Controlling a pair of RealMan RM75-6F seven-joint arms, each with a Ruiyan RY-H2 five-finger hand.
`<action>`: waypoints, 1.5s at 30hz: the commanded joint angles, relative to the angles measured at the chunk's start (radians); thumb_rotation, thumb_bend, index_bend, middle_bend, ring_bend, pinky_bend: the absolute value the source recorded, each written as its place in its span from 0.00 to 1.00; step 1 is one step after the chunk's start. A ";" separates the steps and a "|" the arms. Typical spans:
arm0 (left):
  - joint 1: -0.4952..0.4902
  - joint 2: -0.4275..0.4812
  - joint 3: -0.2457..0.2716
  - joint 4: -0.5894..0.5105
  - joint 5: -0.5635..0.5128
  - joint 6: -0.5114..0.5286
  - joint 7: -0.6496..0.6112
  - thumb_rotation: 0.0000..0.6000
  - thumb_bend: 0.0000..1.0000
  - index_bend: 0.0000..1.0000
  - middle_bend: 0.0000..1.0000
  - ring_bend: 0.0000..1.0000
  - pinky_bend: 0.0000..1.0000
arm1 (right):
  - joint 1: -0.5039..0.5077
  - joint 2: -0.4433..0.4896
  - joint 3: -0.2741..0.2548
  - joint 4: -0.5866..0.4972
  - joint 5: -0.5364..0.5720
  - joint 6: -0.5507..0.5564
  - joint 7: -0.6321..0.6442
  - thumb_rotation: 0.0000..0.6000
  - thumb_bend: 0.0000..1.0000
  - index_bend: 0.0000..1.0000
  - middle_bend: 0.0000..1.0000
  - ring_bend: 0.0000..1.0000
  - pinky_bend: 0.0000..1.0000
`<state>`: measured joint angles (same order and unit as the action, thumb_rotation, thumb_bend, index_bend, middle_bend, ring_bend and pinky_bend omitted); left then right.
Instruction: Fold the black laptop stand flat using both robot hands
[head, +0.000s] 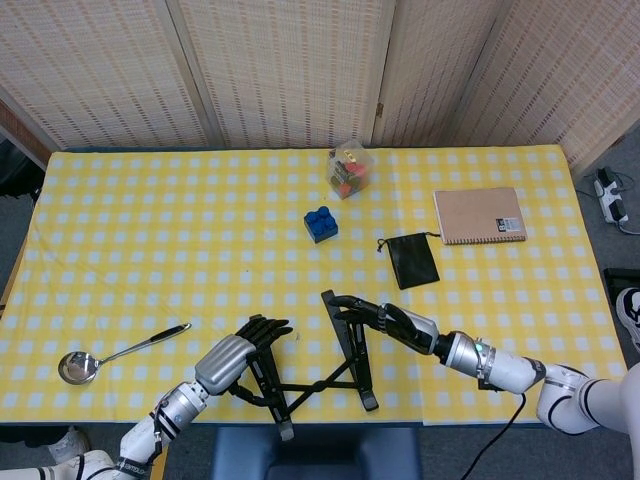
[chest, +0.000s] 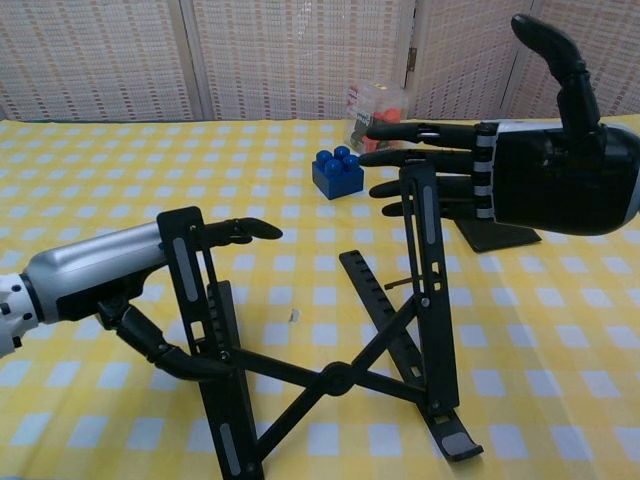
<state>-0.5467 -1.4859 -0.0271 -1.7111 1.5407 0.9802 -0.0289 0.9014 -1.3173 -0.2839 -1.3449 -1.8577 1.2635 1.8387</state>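
Staged lab-like test corner: woven screen panels (head: 290, 70) (backdrop), checked tablecloth (head: 150, 230), power strip (head: 611, 197) on floor.

You have a table (head: 150, 240) in front of you, covered by a yellow-and-white checked cloth. At its near edge the black laptop stand (head: 312, 368) sits opened out, its two rails joined by crossed struts. To your left of it a metal ladle (head: 110, 355) lies with its bowl toward the near-left corner. Toward the middle you see a blue toy brick (head: 321, 223), and beyond it a clear box (head: 349, 170) holding small coloured items. A flat black pouch (head: 411, 260) with a drawstring lies right of centre, and a tan spiral notebook (head: 479, 215) lies further right, near the far-right part of the table.
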 joint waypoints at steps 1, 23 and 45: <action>-0.003 -0.027 -0.010 0.024 -0.030 0.008 0.064 0.73 0.13 0.00 0.06 0.00 0.00 | -0.003 0.000 -0.002 0.000 -0.002 0.005 0.001 0.00 0.00 0.00 0.04 0.08 0.00; 0.044 -0.029 -0.015 0.050 0.032 0.206 0.332 0.74 0.13 0.00 0.06 0.00 0.00 | -0.042 0.023 -0.024 -0.064 -0.084 0.135 -0.045 0.00 0.00 0.00 0.04 0.08 0.00; 0.110 0.061 0.035 0.012 0.098 0.331 0.197 0.82 0.13 0.00 0.06 0.00 0.00 | -0.068 0.021 -0.068 -0.150 -0.156 0.197 -0.138 0.00 0.00 0.00 0.04 0.08 0.00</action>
<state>-0.4529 -1.4416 -0.0059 -1.6880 1.6222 1.2912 0.1847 0.8334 -1.2956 -0.3495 -1.4937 -2.0100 1.4569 1.7029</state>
